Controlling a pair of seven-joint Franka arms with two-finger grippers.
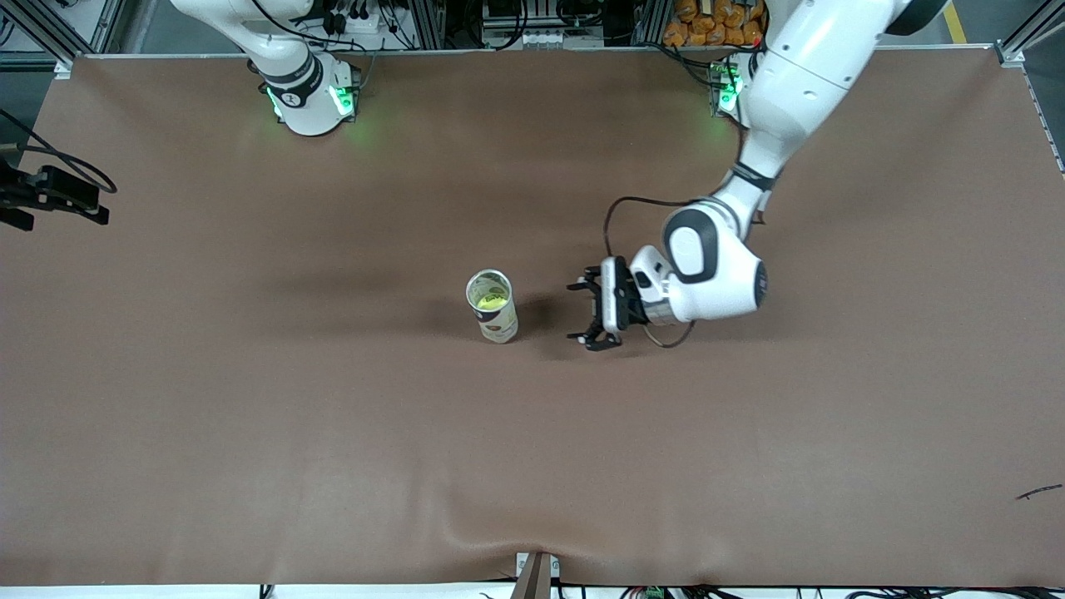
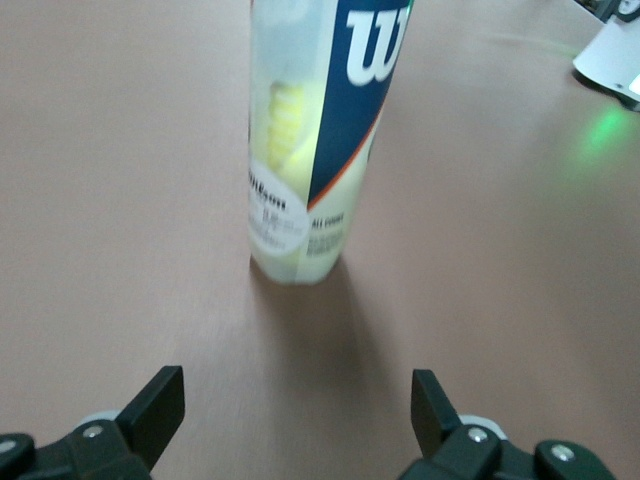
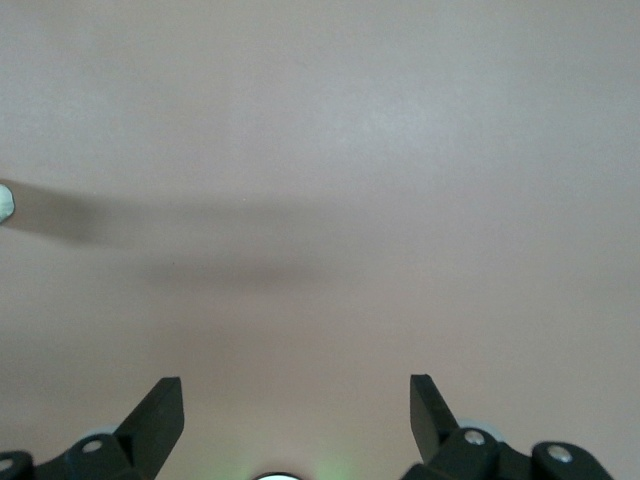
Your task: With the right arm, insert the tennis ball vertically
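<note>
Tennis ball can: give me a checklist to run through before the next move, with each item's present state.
1. Tennis ball can stands upright on the table: ok.
2. Can's top is open, with a yellow ball showing inside: ok.
3. Left gripper is open, low beside the can toward the left arm's end of the table, not touching it: ok.
4. Right gripper is open and holds nothing: ok.
5. Right gripper is placed over the can: not ok; the right wrist view shows mostly bare table and shadow.
6. A loose ball is waiting on the table to be inserted: not ok; none in any view.
</note>
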